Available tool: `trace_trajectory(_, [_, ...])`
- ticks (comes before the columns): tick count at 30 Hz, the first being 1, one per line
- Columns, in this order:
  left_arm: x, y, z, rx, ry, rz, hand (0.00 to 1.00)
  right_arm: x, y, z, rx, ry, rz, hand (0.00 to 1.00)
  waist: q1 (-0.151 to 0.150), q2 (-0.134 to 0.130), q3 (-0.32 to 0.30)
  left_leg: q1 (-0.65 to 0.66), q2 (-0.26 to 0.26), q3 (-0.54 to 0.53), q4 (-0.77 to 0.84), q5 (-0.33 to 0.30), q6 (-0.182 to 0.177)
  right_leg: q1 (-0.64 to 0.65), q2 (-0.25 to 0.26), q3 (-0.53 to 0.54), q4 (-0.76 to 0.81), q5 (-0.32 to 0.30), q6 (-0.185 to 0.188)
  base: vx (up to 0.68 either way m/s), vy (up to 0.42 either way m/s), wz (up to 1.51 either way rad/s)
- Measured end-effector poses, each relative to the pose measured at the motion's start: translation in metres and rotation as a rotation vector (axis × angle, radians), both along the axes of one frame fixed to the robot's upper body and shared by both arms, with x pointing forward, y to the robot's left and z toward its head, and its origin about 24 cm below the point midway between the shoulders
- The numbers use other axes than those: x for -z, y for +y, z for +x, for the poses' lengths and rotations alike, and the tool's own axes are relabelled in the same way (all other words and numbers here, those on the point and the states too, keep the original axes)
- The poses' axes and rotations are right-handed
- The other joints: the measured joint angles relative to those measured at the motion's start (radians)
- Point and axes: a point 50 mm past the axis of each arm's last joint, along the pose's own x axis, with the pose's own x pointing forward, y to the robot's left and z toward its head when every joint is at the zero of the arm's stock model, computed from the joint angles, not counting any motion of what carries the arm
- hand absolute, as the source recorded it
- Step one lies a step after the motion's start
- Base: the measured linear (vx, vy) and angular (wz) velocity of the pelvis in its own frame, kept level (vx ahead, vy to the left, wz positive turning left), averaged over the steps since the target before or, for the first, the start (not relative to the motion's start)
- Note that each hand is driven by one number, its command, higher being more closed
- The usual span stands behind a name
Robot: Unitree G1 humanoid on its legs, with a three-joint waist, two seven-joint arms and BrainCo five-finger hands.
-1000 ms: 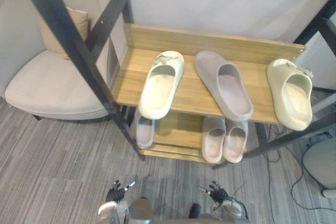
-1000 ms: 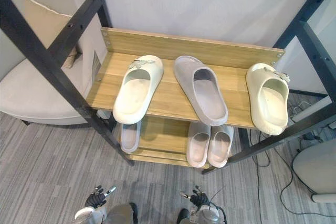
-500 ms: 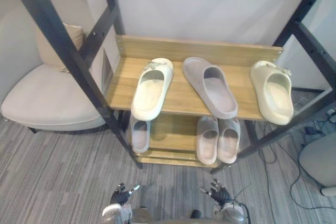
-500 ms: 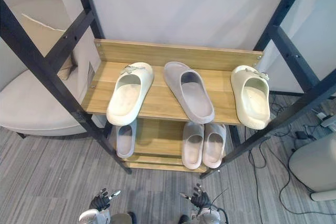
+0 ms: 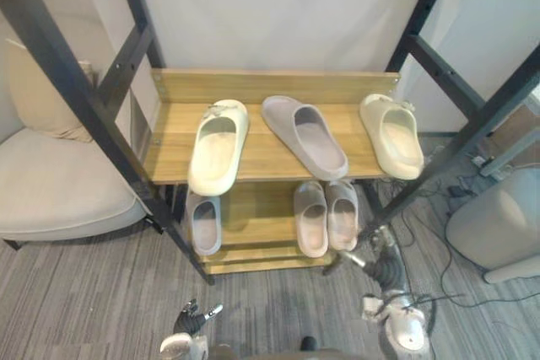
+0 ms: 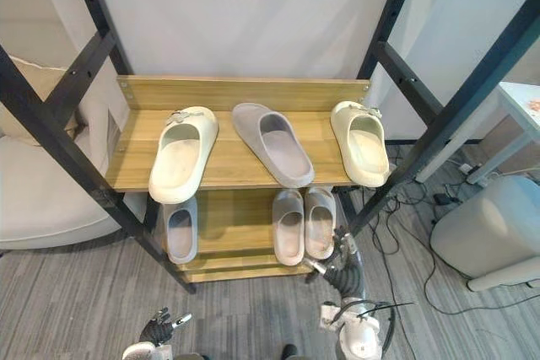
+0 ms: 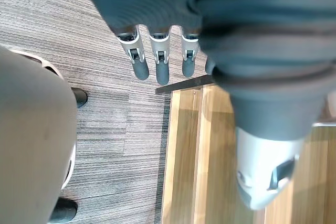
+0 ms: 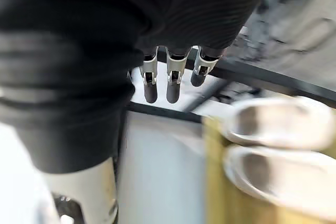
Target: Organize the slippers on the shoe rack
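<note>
A wooden shoe rack (image 5: 270, 87) stands before me. On its top shelf lie a cream slipper (image 5: 218, 146) at the left, a grey slipper (image 5: 305, 136) in the middle, set at an angle, and a second cream slipper (image 5: 392, 134) at the right. The lower shelf holds a single grey slipper (image 5: 204, 225) at the left and a pale pair (image 5: 326, 217) side by side. My right hand (image 5: 386, 269) hangs open by the rack's lower right corner, touching nothing. My left hand (image 5: 192, 323) stays low over the floor, open and empty.
Black metal frame bars (image 5: 93, 120) cross in front of the rack on both sides. A beige armchair (image 5: 51, 200) with a cushion is at the left. A grey round stool (image 5: 498, 225) and loose cables (image 5: 460, 191) are at the right.
The whole view has shifted, so the camera moved. My right hand has risen from the bottom edge to beside the rack's lower right corner. The slippers lie as before.
</note>
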Motion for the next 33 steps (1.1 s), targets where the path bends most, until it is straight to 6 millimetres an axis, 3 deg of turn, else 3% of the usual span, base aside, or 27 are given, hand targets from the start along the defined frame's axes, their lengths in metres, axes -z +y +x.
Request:
trace_trajectory(4, [0.000, -0.001, -0.001, 0.025, 0.003, -0.001, 0.00, -0.027, -0.009, 0.013, 0.034, -0.129, -0.068, 0.00, -0.010, 0.003, 0.000, 0.004, -0.003, 0.003, 0.003, -0.009, 0.000, 0.000, -0.002, 0.009, 0.000, 0.002, 0.002, 0.00, 0.008, -0.09])
trace_trajectory(8, [0.000, -0.002, 0.000, 0.041, 0.001, -0.011, 0.00, -0.067, -0.027, 0.035, 0.067, -0.319, -0.160, 0.00, -0.010, 0.008, -0.001, 0.001, -0.006, 0.002, 0.004, -0.016, 0.003, -0.004, -0.004, 0.010, 0.000, 0.002, 0.002, 0.00, 0.000, 0.00])
trace_trajectory(14, [0.000, -0.007, 0.000, 0.054, -0.005, -0.034, 0.00, -0.097, -0.039, 0.049, 0.100, -0.445, -0.219, 0.00, -0.006, 0.032, -0.011, -0.027, -0.009, -0.020, 0.008, -0.019, 0.008, -0.020, -0.005, -0.007, -0.002, 0.002, 0.002, 0.04, -0.004, 0.07])
trace_trajectory(18, [0.000, -0.007, 0.000, 0.062, -0.004, -0.034, 0.00, -0.108, -0.042, 0.058, 0.074, -0.482, -0.245, 0.00, -0.006, 0.034, -0.012, -0.044, -0.009, -0.040, 0.011, -0.018, 0.009, -0.020, -0.005, -0.029, -0.002, 0.002, 0.002, 0.05, -0.013, 0.14])
trace_trajectory(25, [-0.001, -0.009, 0.003, 0.080, -0.020, -0.047, 0.00, -0.119, -0.050, 0.091, 0.009, -0.472, -0.285, 0.00, 0.013, 0.027, -0.013, -0.045, -0.012, -0.056, 0.012, -0.017, 0.011, -0.010, -0.007, -0.048, -0.002, 0.002, 0.002, 0.00, -0.002, 0.07])
trace_trajectory(33, [-0.002, -0.010, 0.004, 0.081, -0.026, -0.048, 0.00, -0.124, -0.040, 0.126, -0.120, -0.414, -0.341, 0.00, 0.022, 0.018, -0.013, -0.049, -0.023, -0.074, -0.013, 0.002, 0.020, -0.021, -0.013, -0.070, -0.002, 0.002, 0.002, -0.02, -0.006, 0.06])
